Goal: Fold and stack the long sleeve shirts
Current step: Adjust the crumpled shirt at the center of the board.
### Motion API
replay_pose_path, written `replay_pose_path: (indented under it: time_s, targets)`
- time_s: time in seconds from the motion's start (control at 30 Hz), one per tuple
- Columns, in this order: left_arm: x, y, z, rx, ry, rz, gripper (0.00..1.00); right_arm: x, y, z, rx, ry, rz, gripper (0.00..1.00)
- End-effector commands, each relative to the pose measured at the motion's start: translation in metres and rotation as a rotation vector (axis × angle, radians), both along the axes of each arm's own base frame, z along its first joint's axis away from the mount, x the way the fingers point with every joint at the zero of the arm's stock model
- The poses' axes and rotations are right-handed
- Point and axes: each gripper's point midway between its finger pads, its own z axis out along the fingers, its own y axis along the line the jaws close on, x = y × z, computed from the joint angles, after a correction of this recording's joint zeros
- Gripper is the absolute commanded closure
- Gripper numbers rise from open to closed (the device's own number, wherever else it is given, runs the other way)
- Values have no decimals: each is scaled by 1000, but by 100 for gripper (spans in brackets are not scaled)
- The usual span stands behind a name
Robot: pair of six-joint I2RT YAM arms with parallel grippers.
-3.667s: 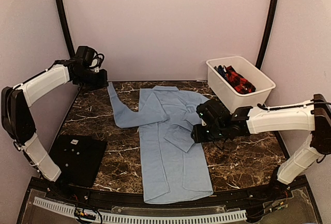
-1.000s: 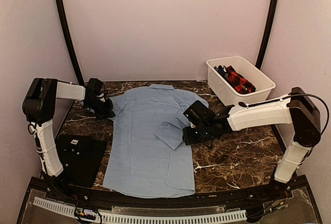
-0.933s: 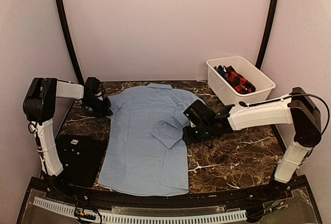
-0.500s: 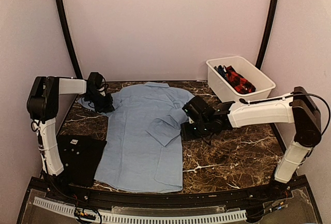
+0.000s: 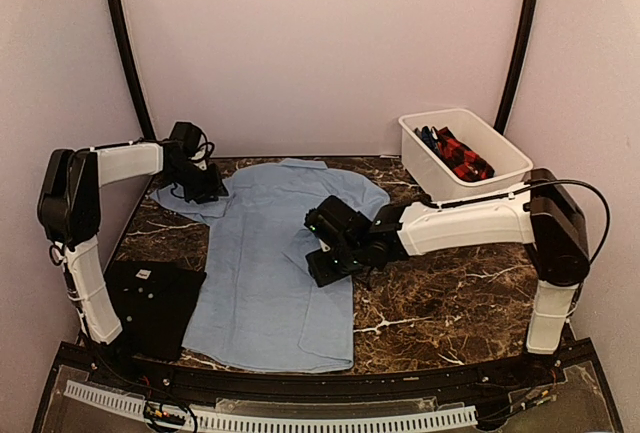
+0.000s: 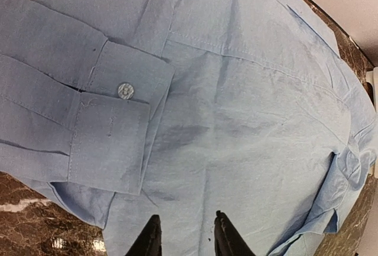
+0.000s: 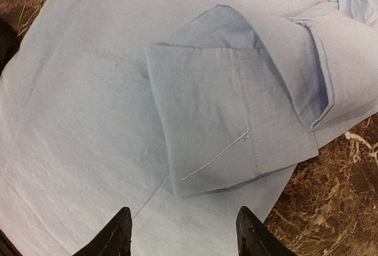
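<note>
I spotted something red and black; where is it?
In the top view, the red-black checked shirt lies inside the white bin at the far right corner of the table.

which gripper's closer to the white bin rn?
Right. The right gripper hovers over the middle of the light-blue shirt, with the white bin to its back right. The left gripper is at the shirt's far-left sleeve, farther away.

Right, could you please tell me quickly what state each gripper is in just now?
Left gripper: open, holding nothing, fingers just above the light-blue shirt.
Right gripper: open, holding nothing, over the same shirt.
</note>
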Motion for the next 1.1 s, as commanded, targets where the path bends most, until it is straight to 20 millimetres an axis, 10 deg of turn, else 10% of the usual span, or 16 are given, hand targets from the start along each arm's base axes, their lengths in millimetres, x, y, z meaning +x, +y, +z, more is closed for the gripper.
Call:
replay_pose_path:
  time_s: [0.0, 0.4, 0.8, 1.07]
  targets:
    - [-18, -17, 21, -7, -24, -42, 70, -31, 3, -15, -31, 49, 52, 44]
    - [-56, -67, -4, -82, 33, -126, 70, -96, -13, -58, -104, 152, 148, 52]
    - [-74, -77, -17, -84, 69, -163, 71, -136, -74, -97, -240, 245, 124, 52]
    - [-88, -85, -20, -85, 82, -193, 71, -138, -55, -56, -127, 231, 122, 51]
